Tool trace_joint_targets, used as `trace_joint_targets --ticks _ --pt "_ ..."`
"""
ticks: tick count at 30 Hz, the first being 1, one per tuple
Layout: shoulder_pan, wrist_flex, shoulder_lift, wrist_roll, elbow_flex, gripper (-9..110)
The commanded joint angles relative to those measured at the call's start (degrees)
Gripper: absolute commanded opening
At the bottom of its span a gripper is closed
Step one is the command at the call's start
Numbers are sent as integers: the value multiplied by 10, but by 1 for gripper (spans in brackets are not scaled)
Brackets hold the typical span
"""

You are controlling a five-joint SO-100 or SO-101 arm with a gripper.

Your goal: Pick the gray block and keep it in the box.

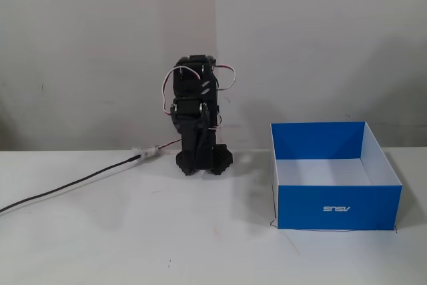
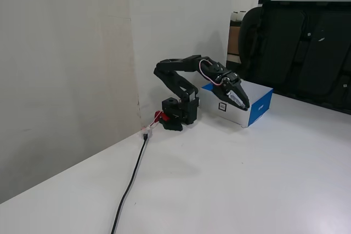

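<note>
**No block in sight to grasp, none in the box yet**

You are at the opening step, the reach, and nothing has been picked up. In a fixed view the arm is folded over its base with the end effector [image 2: 242,102] tipped downward above the bench [image 2: 263,179]. Its fingers lie edge-on to that camera, and the other fixed view shows them head-on against the black arm. You cannot tell from either whether they are apart or together, but nothing appears to be held between them.

The gray block [image 2: 223,107] is not in sight; the small pale square with a dark window pattern is a mark printed on the box. It sits just below the end effector and a little back toward the arm's base, on the box's white outer wall. In the other fixed view you cannot pick it out at all.

The box lies directly behind and beyond the end effector, near it. The part of its white floor that shows in the head-on view is bare.

Your next move, as I judge it, is to spread the fingers wide, then bring the tip down over the block once it is in sight. Line the pads up on two flat faces before you close.
</note>
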Motion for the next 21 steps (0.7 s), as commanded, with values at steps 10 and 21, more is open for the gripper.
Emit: trace_joint_targets --ticks 10,21 --pt "20 4 387 -88 200 0" --pt "18 64 490 -102 257 0"
